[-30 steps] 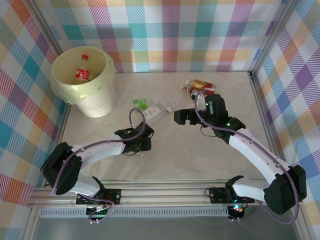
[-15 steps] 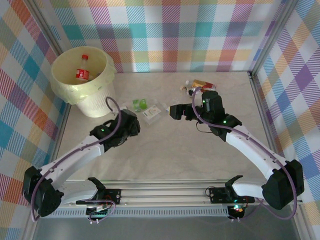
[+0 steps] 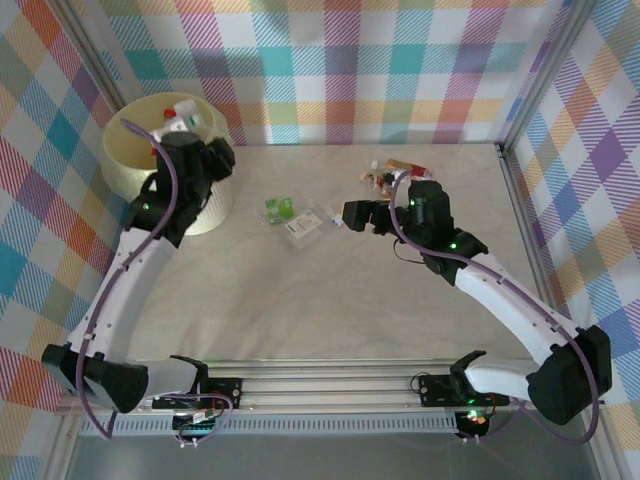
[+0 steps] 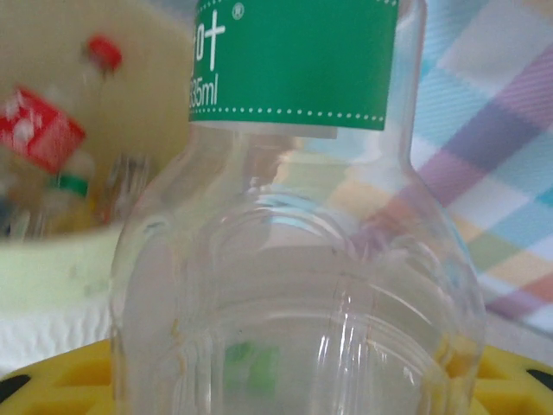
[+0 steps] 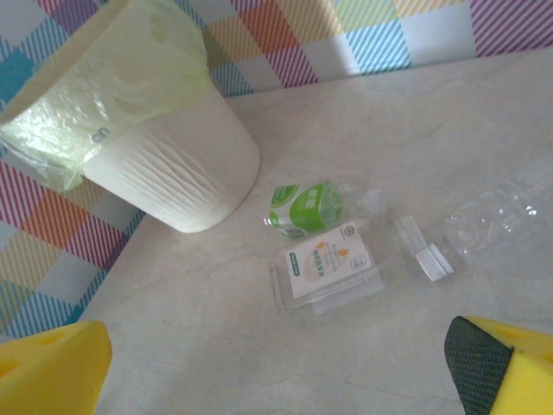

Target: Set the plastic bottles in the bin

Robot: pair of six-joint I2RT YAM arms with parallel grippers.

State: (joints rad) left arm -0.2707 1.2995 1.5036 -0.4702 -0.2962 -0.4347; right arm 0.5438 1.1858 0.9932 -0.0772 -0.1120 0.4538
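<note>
Now L pincer (image 3: 221, 145), bottle (image 4: 294, 285) over bin (image 3: 118, 165)

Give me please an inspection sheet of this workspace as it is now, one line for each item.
Surface: pale marbled table, no spill seen.
Job's things: bin upright at the far left, a red-labelled bottle inside; green-labelled bottle and clear crushed bottle lie mid-table; a bottle pile lies by the far edge.
Clutter: flat white-labelled clear plastic box mid-table.
Grippers: left gripper shut on a green-banded bottle over the bin; right gripper open, empty, above the table.
Cables: purple cables run along both arms.
Surroundings: checked cloth walls; metal rail at the near edge.
</note>
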